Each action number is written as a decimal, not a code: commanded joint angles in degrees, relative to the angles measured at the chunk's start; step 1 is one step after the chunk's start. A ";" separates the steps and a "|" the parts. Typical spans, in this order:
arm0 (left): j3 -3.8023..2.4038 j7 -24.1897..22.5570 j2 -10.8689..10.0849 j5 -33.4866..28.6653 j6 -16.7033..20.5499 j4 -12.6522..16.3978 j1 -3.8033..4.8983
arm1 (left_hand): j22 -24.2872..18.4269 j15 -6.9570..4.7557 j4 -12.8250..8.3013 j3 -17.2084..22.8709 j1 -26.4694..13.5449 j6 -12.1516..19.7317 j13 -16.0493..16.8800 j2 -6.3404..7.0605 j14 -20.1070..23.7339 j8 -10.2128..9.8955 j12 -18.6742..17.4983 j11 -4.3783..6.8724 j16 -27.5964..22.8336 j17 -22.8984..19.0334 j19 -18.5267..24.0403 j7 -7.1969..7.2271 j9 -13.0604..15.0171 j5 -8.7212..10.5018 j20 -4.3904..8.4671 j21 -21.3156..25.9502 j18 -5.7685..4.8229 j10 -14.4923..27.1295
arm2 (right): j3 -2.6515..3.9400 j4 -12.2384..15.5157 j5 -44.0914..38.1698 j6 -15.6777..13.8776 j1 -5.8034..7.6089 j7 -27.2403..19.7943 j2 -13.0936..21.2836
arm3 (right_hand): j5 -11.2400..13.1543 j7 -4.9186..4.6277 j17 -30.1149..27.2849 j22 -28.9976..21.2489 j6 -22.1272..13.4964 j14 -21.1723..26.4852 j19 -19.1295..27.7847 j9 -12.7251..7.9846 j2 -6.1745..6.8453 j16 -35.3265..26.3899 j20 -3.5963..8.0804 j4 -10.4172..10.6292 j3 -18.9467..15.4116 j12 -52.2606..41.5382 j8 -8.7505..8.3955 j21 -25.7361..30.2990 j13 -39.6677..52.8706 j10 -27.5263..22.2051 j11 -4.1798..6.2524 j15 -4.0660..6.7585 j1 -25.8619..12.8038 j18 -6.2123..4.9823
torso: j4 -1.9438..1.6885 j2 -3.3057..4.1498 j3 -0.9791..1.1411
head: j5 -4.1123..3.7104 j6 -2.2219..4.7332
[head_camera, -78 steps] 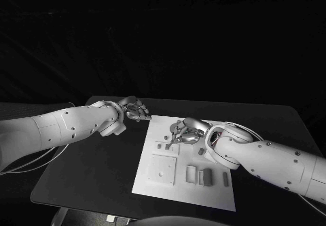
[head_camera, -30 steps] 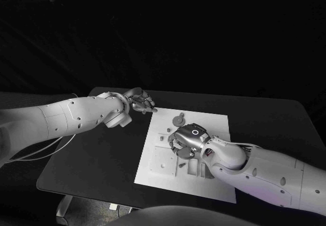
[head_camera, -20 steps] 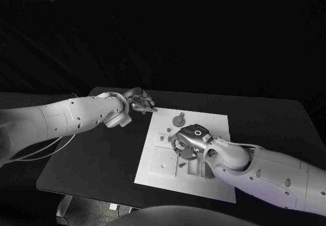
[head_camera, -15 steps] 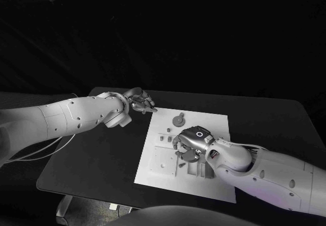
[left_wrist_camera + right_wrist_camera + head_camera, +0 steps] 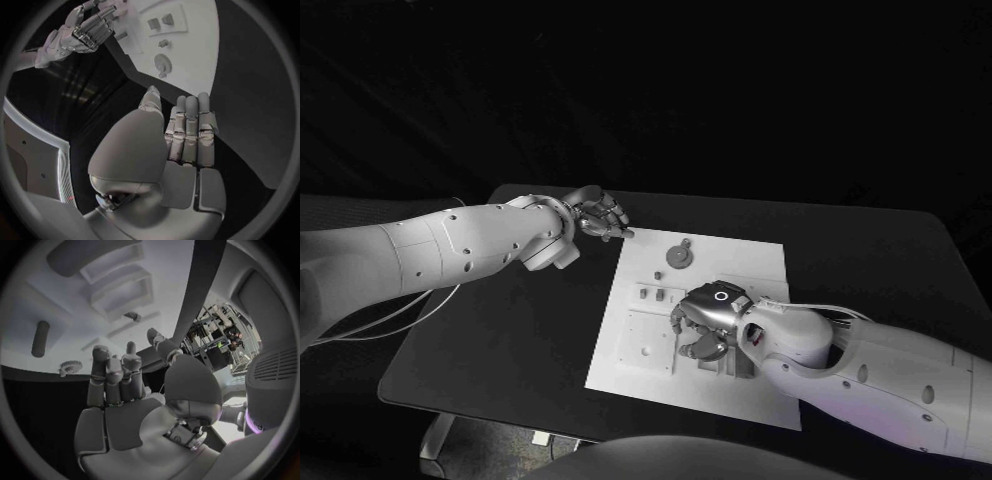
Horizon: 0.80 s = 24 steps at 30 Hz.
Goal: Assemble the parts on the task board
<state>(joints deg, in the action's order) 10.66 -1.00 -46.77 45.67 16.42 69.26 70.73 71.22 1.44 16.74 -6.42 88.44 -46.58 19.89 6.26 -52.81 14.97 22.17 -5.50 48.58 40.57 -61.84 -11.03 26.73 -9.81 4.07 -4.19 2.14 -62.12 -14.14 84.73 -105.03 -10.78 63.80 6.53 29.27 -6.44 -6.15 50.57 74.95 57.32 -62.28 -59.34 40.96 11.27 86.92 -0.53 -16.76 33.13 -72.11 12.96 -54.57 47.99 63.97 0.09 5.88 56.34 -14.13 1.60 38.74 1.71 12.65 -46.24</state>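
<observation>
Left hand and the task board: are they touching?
Apart. In the left wrist view the left hand hangs over dark table, with a plain dark gap between its fingertips and the task board edge.

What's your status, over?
Left hand open, at task board's far corner. Right hand open, over board's middle, holding nothing. Round part lies clear.

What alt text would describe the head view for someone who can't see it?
A robot's right robot hand hovers low over the middle of a white task board on a black table, among small grey parts. Its left robot hand sits at the board's far left corner, holding nothing; a round part lies near the far edge.
</observation>
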 commanded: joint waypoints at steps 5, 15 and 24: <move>-0.05 -0.68 0.35 -0.13 -0.33 0.09 0.03 | -0.06 0.18 -0.04 0.37 0.60 -0.32 0.03 0.02 -0.01 0.27 0.18 0.28 -0.15 -0.07 -0.03 0.05 -0.08 -0.32 -0.05 0.15 0.58 0.18 | 0.00 -1.46 -1.55 4.50 -0.02 -1.82 -0.86 | -0.53 -0.15 0.15 0.24 -0.51 0.53 0.62 -0.09 -0.45 0.34 -0.10 0.04 -0.64 0.25 -0.37 0.31 0.15 -0.51 -0.04 -0.04 1.28 -0.87 | -0.05 0.02 0.00 | -0.04 -0.18; -0.05 -0.75 0.51 -0.13 -0.34 0.11 0.03 | -0.07 0.19 -0.05 0.39 0.62 -0.30 0.02 0.02 0.00 0.27 0.18 0.28 -0.15 -0.08 -0.02 0.04 -0.09 -0.33 -0.05 0.15 0.57 0.18 | 0.00 -3.17 -2.38 4.70 -0.65 -1.93 -1.99 | -0.84 -0.33 0.21 0.33 -0.77 0.94 1.02 -0.24 -1.28 0.37 -0.28 -0.02 -1.15 0.39 -0.66 0.40 0.28 -1.01 -0.23 -0.21 2.80 -0.87 | -0.11 0.02 0.01 | -0.18 -0.35; -0.05 -0.77 0.57 -0.13 -0.36 0.12 0.03 | -0.08 0.19 -0.06 0.41 0.66 -0.29 0.02 0.01 0.01 0.27 0.18 0.27 -0.15 -0.08 -0.02 0.04 -0.10 -0.34 -0.05 0.15 0.57 0.19 | 0.00 -3.36 -2.54 6.33 -1.31 -2.21 -2.16 | -0.98 -0.27 0.24 0.38 -0.60 0.96 1.09 -0.24 -1.92 0.47 -0.36 -0.02 -1.44 0.29 -0.64 0.37 0.37 -0.90 -0.18 -0.23 3.32 -0.87 | -0.07 0.00 -0.03 | -0.09 -0.50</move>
<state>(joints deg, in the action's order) 10.66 -1.08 -46.31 45.67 16.38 69.24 70.72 71.23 1.44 16.75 -6.42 88.44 -46.57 19.89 6.26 -52.81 14.97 22.17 -5.50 48.58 40.57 -61.84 -11.01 26.68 -9.81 4.07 -4.19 1.72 -62.13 -14.14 81.30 -106.54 -6.42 62.59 5.09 27.17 -7.10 -6.34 50.75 74.94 56.71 -61.56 -58.64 40.81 9.27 87.19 -0.83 -16.88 32.05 -71.89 12.51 -54.35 48.28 63.27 -0.20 5.59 59.07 -14.63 1.52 38.76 1.69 12.53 -46.71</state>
